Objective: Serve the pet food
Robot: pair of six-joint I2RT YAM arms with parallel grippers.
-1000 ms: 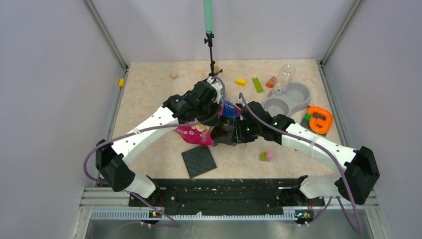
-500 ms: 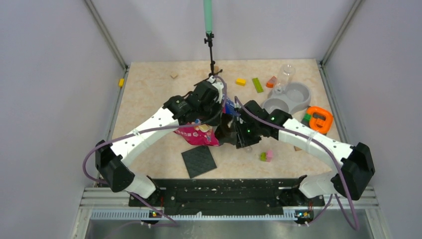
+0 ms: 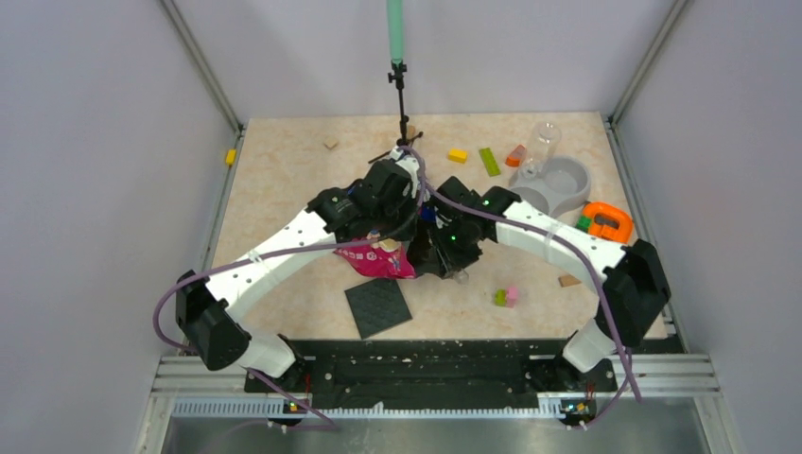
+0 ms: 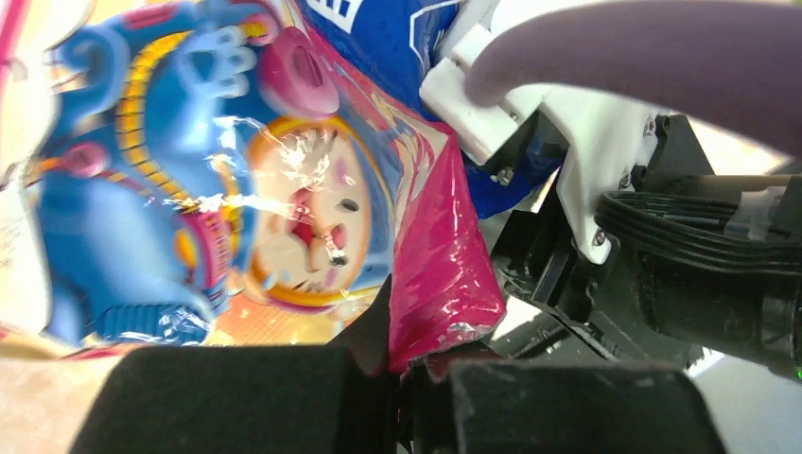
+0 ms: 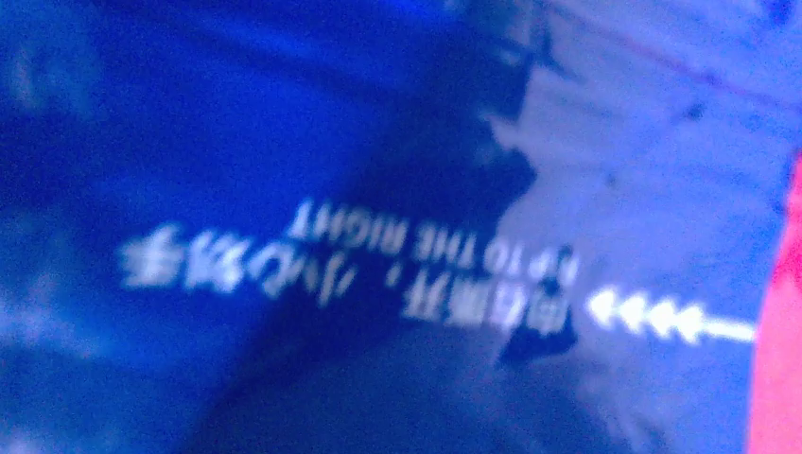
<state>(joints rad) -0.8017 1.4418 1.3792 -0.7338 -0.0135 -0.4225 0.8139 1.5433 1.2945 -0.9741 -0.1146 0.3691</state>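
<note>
At the middle of the desk [image 3: 284, 180] the arms meet over the pink-and-blue pet food bag [image 3: 376, 257]; the left jaws are clamped on its pink corner, the right jaws sit against its blue face, whether gripping I cannot tell; a grey double bowl [image 3: 558, 184] stands near the far right corner

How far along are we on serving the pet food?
Done: the left gripper is clamped on the pink edge of the bag, mid-table. In hand: the right gripper is at the bag's blue side, but its grip cannot be told. Left: the pour itself. The grey bowl looks empty, and the bag sits apart from it.
</note>
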